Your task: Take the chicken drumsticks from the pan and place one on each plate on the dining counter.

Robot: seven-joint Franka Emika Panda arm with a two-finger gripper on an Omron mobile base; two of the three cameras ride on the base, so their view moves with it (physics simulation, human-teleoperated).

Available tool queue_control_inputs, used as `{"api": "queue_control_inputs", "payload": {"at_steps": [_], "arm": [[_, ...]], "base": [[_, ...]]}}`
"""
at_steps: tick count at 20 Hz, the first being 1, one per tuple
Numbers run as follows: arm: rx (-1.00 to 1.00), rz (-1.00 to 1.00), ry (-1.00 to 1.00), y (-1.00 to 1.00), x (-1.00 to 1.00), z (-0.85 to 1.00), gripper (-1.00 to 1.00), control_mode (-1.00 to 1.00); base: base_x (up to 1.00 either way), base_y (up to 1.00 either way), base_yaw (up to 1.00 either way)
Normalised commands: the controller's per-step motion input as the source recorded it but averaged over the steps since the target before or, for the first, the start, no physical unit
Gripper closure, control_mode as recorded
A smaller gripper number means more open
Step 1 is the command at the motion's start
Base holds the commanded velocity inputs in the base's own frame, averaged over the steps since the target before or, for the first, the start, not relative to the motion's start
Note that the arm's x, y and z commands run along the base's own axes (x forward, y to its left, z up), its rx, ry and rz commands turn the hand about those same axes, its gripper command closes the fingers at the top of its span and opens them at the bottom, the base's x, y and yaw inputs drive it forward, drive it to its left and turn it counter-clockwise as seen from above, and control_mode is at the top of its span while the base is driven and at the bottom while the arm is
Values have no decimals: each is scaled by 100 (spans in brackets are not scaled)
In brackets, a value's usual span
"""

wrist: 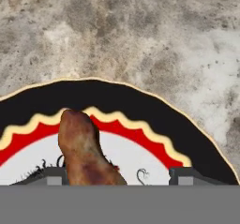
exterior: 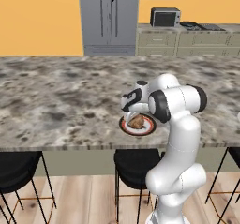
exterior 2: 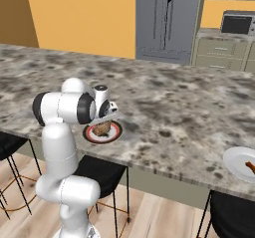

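Speckled granite of the dining counter runs across the kitchen, with orange wall, a grey fridge and a microwave behind it. Over the counter's near edge the gripper points down at a plate, its fingertips spread wide with a drumstick lying between them; the left tip is just beside the meat, the right tip apart from it, so nothing is pinched. That drumstick rests on the plate's pale centre, its narrow end reaching the red and black rim. In the right base view the same plate sits under the hand near the counter edge, and well apart to the right a second pale plate carries another drumstick. Black stools stand below the counter.
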Motion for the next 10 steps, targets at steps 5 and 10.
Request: {"api": "queue_control_inputs", "payload": {"at_steps": [5,10], "arm": [[10,-12,-3,3,-2,12,-100,-100],[9,-5,-1,1,0,15,-100,-100]], "base": [[0,0,0],[0,0,0]]}}
